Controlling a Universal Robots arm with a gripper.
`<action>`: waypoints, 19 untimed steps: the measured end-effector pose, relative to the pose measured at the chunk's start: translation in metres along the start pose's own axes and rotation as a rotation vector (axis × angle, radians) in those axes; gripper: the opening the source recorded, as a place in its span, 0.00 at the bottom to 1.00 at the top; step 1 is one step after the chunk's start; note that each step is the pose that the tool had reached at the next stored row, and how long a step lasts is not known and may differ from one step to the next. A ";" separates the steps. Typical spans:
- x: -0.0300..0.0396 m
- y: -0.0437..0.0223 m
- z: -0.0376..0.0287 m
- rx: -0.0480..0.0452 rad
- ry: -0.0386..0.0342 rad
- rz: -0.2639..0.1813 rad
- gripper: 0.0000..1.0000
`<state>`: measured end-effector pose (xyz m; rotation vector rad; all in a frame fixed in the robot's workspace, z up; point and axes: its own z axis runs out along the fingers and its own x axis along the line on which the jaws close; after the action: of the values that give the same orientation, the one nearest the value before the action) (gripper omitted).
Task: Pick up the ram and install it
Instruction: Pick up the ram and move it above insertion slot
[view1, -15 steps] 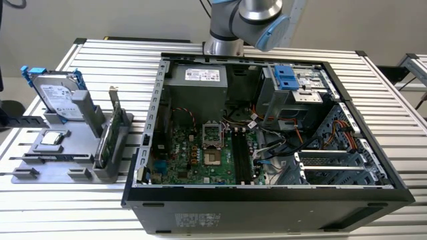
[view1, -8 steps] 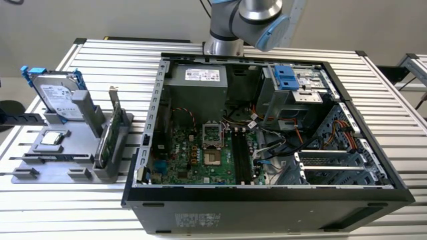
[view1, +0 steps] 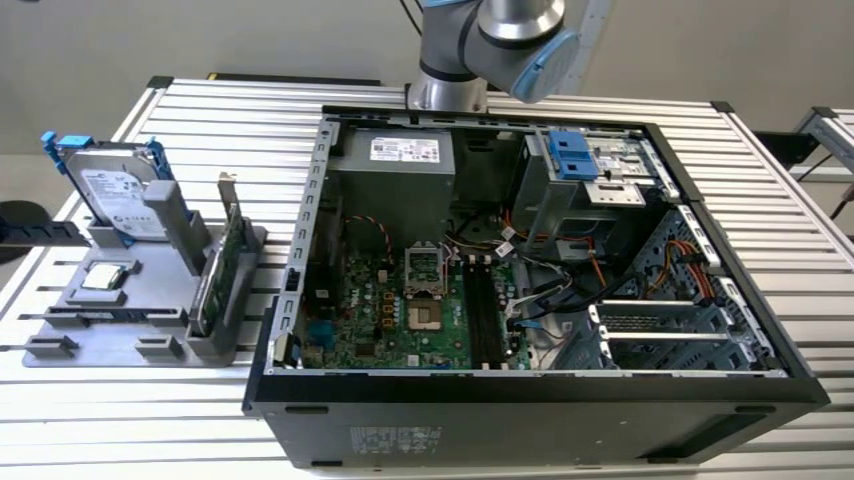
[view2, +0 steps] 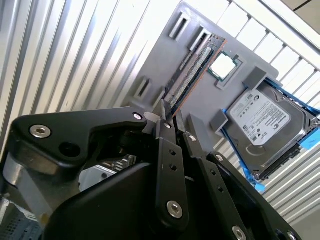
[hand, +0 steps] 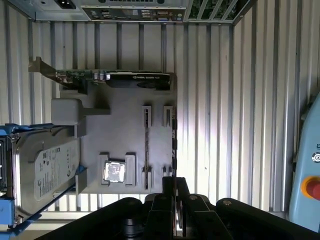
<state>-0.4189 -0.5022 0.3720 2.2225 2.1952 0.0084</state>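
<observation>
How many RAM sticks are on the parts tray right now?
1. The ram stands on edge in holders on the grey tray, beside the processor. The neighbouring holders look empty, and none seems hidden.

an open computer case (view1: 534, 420) is lying on its side on a slatted metal table (view1: 794, 235), and its green motherboard (view1: 374, 300) is facing up inside. the robot arm (view1: 507, 40) is hanging above the far edge of the case. at the exterior view's left a grey holder tray (view1: 160, 300) is sitting on the table. on it a hard drive (view1: 114, 195) with blue rails is standing tilted, an expansion card (view1: 220, 265) is standing on edge just beside the case, a processor chip (view1: 107, 278) is lying flat, and the ram (view1: 118, 318) is showing as a thin dark strip near the chip.
</observation>
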 end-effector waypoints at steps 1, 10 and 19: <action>0.0000 0.0000 -0.0007 0.0000 0.0000 0.000 0.00; 0.0000 0.0001 -0.0069 0.0000 0.0001 0.000 0.00; -0.0001 0.0002 -0.0132 0.0000 0.0000 0.000 0.00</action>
<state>-0.4189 -0.5022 0.3852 2.2225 2.1952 0.0083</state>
